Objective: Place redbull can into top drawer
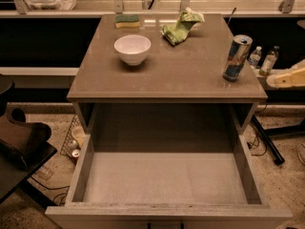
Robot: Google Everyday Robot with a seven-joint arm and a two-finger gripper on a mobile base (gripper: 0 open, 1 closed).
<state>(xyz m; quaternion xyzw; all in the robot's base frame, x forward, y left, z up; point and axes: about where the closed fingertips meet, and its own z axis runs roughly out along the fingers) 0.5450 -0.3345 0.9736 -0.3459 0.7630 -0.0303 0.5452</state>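
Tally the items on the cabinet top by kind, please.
redbull can: 1
white bowl: 1
sponge: 1
green cloth: 1
Total: 4
The gripper is right of the redbull can, off the cabinet top.

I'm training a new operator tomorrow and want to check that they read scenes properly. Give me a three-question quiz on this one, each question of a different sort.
1. True or false: the redbull can already lies inside the top drawer.
2. Multiple choice: where is the gripper?
A. Over the white bowl
B. Off the right edge of the cabinet top, beyond the can
C. Down inside the drawer
3. Short answer: which thing on the cabinet top stands nearest the gripper?

Key: 1 false, the can stands upright on the cabinet top near its right edge. 2 B. 3 the redbull can.
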